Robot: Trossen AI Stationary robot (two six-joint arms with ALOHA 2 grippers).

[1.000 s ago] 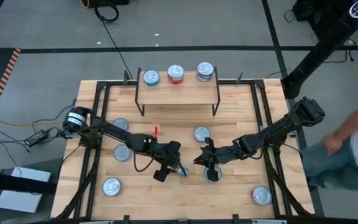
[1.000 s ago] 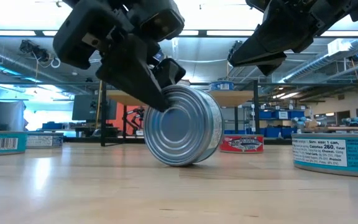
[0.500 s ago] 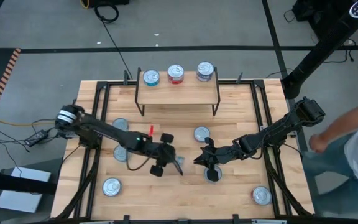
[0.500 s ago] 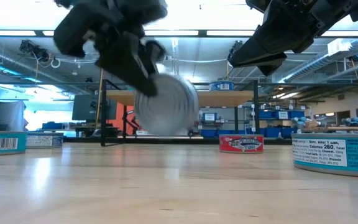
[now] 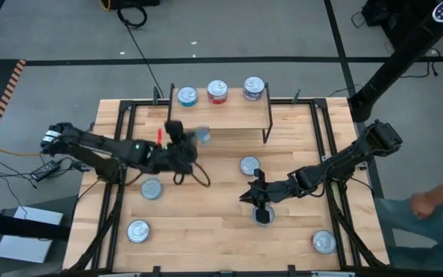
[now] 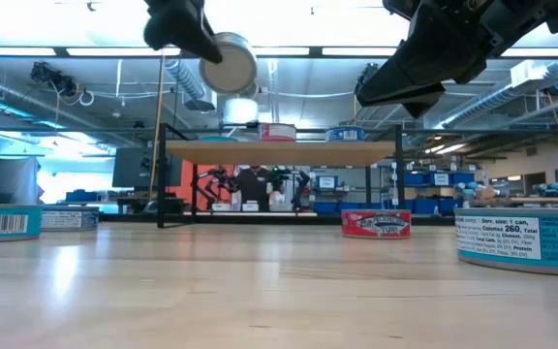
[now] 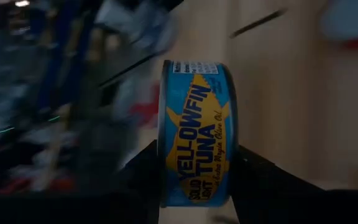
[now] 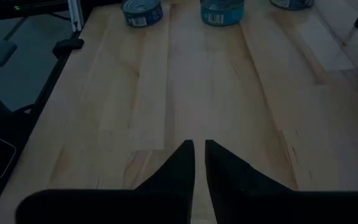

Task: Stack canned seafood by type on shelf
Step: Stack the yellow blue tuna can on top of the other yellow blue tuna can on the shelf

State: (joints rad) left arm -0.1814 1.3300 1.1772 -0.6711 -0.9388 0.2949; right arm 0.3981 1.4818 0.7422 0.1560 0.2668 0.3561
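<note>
Your left gripper is raised above the table, in front of the shelf near its left end, and it grasps a blue tin turned on its side. In the left wrist view the tin sits clamped between the two dark fingers, one pressing each flat end, with its dark-lettered tuna label facing the camera. In the low view the same tin hangs well clear of the tabletop, higher than the shelf board, its silver end turned toward you.

Your right gripper waits low over the table, right of centre, above a tin lying on the wood. Its fingers are drawn almost together on nothing, with only a narrow slit between them.

Three tins already stand in a row along the back of the shelf: a teal one at the left, a red one in the middle, and a blue one at the right.

Loose tins lie on the table: one near the centre, one below the left arm, one at the front left, and one at the front right.

A person's arm shows at the right edge, off the table.
</note>
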